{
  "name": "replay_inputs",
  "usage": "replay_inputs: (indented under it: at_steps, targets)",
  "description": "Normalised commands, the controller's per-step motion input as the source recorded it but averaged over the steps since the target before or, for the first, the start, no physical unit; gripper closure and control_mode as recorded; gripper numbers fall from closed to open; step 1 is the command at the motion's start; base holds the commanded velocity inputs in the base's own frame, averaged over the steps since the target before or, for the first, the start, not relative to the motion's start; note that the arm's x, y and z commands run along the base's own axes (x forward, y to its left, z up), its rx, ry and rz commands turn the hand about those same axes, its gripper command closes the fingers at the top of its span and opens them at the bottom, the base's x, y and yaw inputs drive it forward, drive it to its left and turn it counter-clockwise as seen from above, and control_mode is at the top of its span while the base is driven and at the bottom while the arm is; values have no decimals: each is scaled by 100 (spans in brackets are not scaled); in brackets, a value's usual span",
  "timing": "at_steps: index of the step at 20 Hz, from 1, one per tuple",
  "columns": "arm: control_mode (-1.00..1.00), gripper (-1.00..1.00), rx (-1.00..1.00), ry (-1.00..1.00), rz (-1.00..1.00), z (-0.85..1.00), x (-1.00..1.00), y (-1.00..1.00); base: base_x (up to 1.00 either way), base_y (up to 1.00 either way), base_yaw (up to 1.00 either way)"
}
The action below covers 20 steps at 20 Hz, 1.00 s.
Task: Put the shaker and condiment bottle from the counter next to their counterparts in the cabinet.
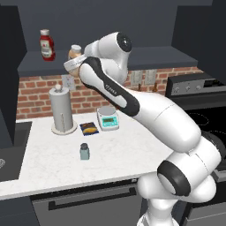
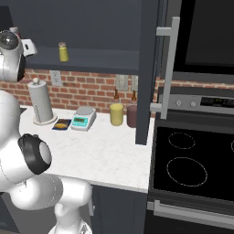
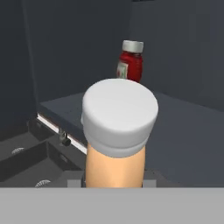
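My pincer [image 1: 75, 63]: clenched on the small orange white-capped condiment bottle [image 3: 116, 144].
Bottle position: raised at the dark grey cabinet shelf [image 3: 183, 131], near the red ketchup bottle [image 3: 130, 62].

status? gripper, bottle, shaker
Gripper shut on condiment bottle, raised at cabinet shelf, ketchup bottle ahead. Shaker on counter. Path looks clear.

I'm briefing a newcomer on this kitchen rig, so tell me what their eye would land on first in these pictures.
The big white arm reaching up to the cabinet shelf, its gripper shut on the orange condiment bottle, whose white cap looms large in the hand view. Just beyond it on the shelf stands the red ketchup bottle. Below, the small blue-grey shaker sits alone on the white counter, in front of the paper towel holder.
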Motion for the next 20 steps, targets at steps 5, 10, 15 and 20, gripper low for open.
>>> replay_inputs:
  at_steps: [5, 10, 15, 20]
  targets:
    - [-100, 100, 1, -1, -17, 13, 0, 0, 0, 0, 0]
    - [-100, 100, 0, 0, -11, 0, 0, 0, 0, 0, 0]
    - [-100, 100, 0, -3, -6, 3, 8, 0, 0, 0, 0]
    - [-100, 100, 0, -7, -2, 13, 15, 0, 0, 0, 0]
